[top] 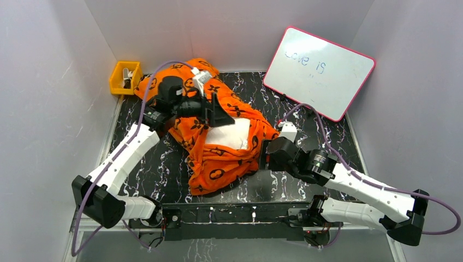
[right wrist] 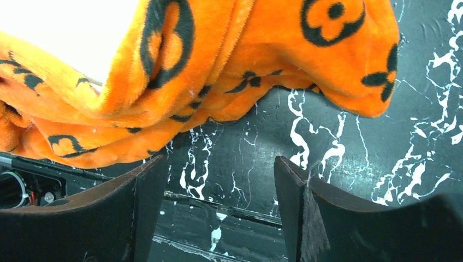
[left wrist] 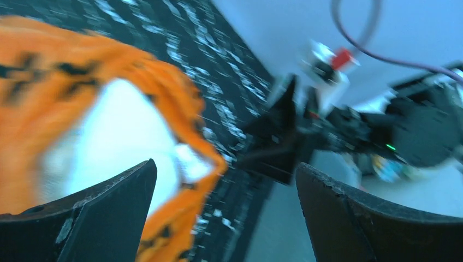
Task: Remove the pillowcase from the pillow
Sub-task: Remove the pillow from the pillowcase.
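1. black marbled table [top: 164,164]: under both claws.
2. orange pillowcase [top: 218,161]: bunched heap between the two claws, still on the pillow. its right edge sits just beside the right claw.
3. white pillow [top: 229,134]: bare patch shows through the cover's opening, on the near side of the left claw.
4. whiteboard [top: 319,71]: propped at the back, well beyond the right claw.
5. left claw [top: 218,112]: over the heap, released, fingers wide, gripping nothing.
6. right claw [top: 266,155]: well above the table, released, nothing between its fingers.
7. yellow bin [top: 124,78]: back corner, beyond the left claw.
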### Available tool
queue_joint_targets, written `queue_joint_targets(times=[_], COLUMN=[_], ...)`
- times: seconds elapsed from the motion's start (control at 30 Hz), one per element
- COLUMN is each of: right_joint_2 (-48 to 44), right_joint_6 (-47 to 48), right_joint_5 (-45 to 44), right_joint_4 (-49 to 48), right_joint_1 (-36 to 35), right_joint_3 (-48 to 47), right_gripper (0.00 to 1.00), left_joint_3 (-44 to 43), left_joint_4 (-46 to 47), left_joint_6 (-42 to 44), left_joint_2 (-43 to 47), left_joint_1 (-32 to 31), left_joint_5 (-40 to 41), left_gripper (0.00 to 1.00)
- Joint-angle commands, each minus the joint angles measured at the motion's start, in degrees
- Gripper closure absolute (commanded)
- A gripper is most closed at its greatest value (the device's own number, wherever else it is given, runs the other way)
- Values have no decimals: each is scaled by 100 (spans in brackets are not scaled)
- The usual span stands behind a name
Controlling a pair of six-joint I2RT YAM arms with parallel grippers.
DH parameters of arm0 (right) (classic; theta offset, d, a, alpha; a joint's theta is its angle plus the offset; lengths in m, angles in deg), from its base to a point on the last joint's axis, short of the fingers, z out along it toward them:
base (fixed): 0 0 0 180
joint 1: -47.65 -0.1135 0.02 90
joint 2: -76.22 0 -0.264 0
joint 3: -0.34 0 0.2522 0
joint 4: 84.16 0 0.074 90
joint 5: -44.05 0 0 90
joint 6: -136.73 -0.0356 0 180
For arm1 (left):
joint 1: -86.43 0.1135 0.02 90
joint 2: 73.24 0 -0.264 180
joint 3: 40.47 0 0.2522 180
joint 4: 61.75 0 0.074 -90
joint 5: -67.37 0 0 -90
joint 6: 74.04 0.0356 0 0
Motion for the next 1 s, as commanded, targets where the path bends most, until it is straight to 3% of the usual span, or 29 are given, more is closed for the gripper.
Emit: queue_joint_targets(times=[0.0, 0.13, 0.3, 0.5, 0.77, 0.97], right_joint_2=[-307, -388, -571, -840, -931, -917], right_joint_6=[-286, -376, -460, -555, -563, -549], right_joint_5=[-388, -404, -426, -519, -566, -527], right_joint_4=[204, 298, 451, 654, 696, 640], right_joint_1=[-12, -16, -15, -14, -15, -16], right_joint_3=[119, 156, 185, 282, 420, 528], right_gripper=[20, 20, 20, 20, 20, 20], left_joint_3=[53, 398, 292, -360, -535, 252], left_joint_4=[-134, 18, -795, -1677, -2329, -1755], left_joint_6=[-827, -1522, -1840, -1968, -2171, -3085], left_joint_2=[36, -220, -459, -741, -1478, -1689], left_joint_1=[-993, -1267, -1270, -1291, -1607, -1742], left_joint_5=[-1038, 79, 2826, 4572, 5262, 5046], left_gripper=[2, 2, 2, 2, 2, 2])
